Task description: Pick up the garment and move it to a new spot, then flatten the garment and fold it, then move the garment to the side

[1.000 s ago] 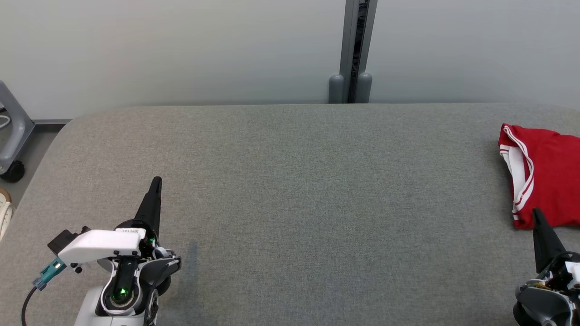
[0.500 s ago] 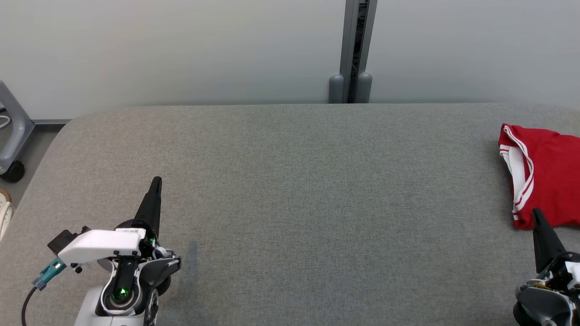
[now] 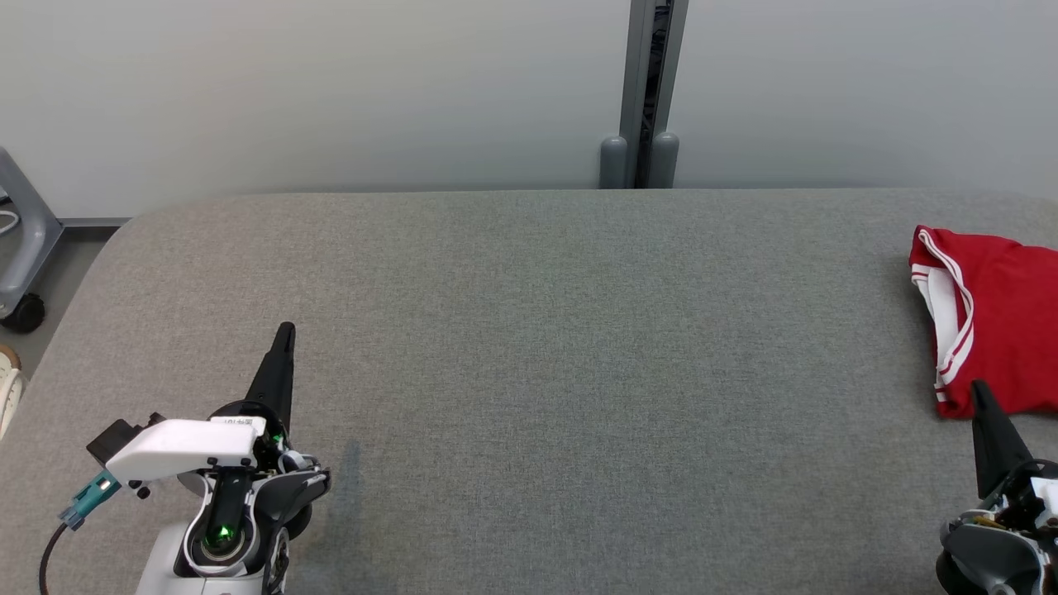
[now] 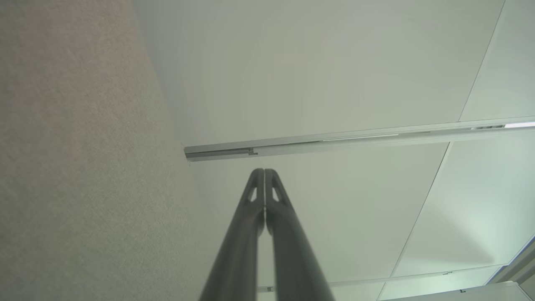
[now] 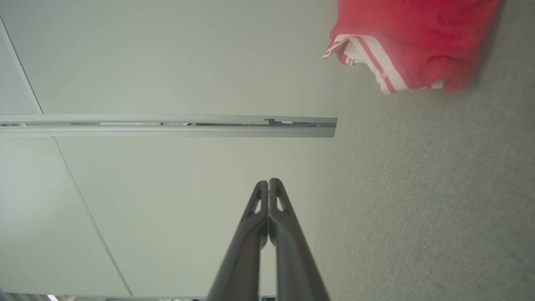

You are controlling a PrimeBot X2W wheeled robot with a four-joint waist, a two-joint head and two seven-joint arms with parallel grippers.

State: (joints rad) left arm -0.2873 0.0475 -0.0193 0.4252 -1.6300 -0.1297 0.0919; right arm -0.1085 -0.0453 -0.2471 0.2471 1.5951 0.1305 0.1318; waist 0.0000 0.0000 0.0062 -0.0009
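The garment [image 3: 996,318] is red with white stripes and lies folded at the right edge of the grey padded table [image 3: 529,355], cut off by the head view's border. The right wrist view has the garment [image 5: 413,37] at its top right. My left gripper [image 3: 284,330] rests at the lower left, far from the garment, shut and holding nothing; its fingertips [image 4: 264,173] press together. My right gripper [image 3: 979,388] sits at the lower right, its tip just in front of the garment's near edge. It too is shut and empty, fingertips [image 5: 268,184] closed.
A pale wall with a grey vertical post [image 3: 649,91] stands behind the table. A grey wheeled stand [image 3: 21,248] is on the floor at the far left. The table's rounded back-left corner [image 3: 140,219] drops to the floor.
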